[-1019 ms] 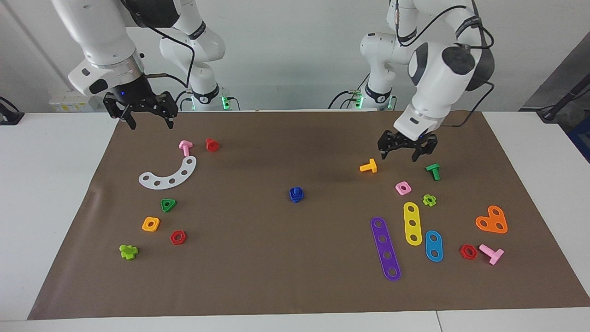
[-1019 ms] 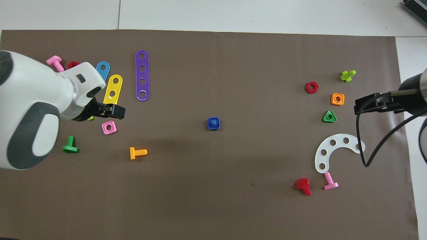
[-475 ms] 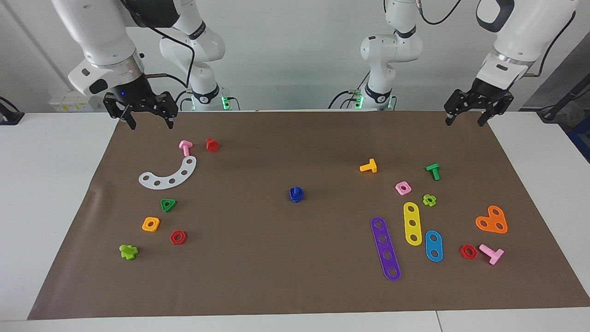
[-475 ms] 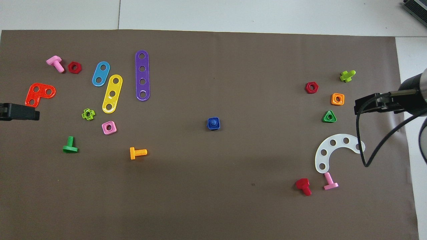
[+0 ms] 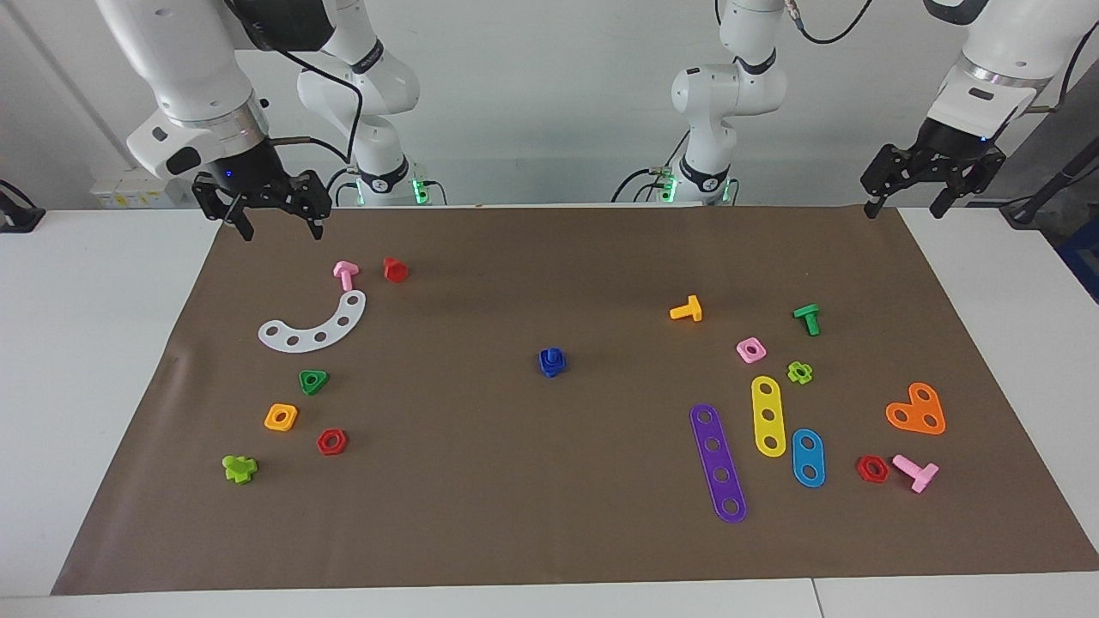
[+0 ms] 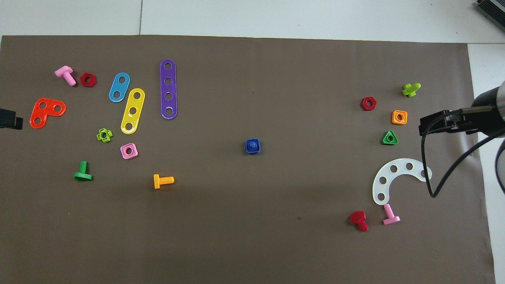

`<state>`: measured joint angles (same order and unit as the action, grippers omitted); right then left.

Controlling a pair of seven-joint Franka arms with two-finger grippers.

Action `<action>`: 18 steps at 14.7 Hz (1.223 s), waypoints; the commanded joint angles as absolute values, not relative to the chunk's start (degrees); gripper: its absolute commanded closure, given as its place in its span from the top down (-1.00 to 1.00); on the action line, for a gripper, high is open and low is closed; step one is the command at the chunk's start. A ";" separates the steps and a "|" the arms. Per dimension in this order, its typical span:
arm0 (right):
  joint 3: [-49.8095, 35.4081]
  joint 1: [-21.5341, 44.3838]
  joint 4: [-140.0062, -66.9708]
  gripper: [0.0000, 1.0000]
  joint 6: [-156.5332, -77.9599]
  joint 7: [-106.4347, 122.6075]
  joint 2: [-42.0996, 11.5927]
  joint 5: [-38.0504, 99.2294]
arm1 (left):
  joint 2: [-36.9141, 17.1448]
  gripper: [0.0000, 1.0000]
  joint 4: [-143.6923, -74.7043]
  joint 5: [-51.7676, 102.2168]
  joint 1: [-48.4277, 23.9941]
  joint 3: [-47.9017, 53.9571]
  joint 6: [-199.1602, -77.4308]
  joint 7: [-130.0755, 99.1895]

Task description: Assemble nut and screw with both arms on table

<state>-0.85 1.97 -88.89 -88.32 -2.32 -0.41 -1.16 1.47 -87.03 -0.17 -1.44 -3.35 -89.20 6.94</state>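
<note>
Left gripper (image 5: 931,182): upper right of the facing view, raised over the corner of the brown mat (image 5: 549,532), fingers spread apart, nothing between them; only a black tip shows at the left edge of the overhead view (image 6: 8,118).
Right gripper (image 5: 263,207): upper left of the facing view, raised over the mat's edge, fingers spread wide and bare; at the right edge of the overhead view (image 6: 442,121).
Nut (image 5: 551,366): dark-blue square piece at the centre of both views, flat on the mat, well apart from both grippers.
Screw (image 5: 553,354): dark-blue, standing in the nut's hole; the two read as one joined piece (image 6: 252,146).
Around the right gripper: pink bolt (image 5: 345,275), red bolt (image 5: 395,269), white curved strip (image 5: 314,325), green triangular nut (image 5: 313,381).
Around the left gripper: green bolt (image 5: 807,318), orange bolt (image 5: 687,310) and pink square nut (image 5: 750,349), all lower in the facing view.
Table (image 5: 94,343): white, bare at both ends of the mat.
</note>
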 commanded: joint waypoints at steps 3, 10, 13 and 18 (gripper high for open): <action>-1.05 1.58 -90.70 1.00 -89.03 -1.05 1.05 -0.88 | 1.23 1.00 -87.01 0.44 -0.26 -2.90 -87.19 7.03; -1.05 1.58 -90.70 1.00 -89.03 -1.05 1.05 -0.88 | 3.60 1.00 -91.05 0.44 -0.88 -2.81 -87.71 6.85; -1.05 1.58 -90.70 1.00 -89.03 -1.05 1.05 -0.88 | 3.60 1.00 -91.58 0.44 -0.88 -2.81 -88.86 6.85; -1.05 1.58 -90.70 1.00 -89.03 -0.97 1.05 -0.88 | 4.30 1.00 -92.90 0.35 -0.79 -2.81 -90.35 6.86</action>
